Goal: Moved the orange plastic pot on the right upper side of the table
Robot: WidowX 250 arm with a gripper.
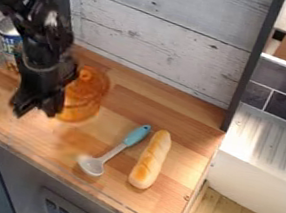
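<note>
One orange pot (pixel 92 91) here, partly hidden behind my gripper (pixel 36 108), jaws a bit apart. The can (pixel 8 37) near the pot's partly blocked too.

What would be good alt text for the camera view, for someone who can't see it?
Open black gripper over the left of a wooden table, partly in front of a see-through orange pot. Nearer the table's right end lie a blue-handled spoon and, right of it, a bread loaf; a can is at the far left.
</note>
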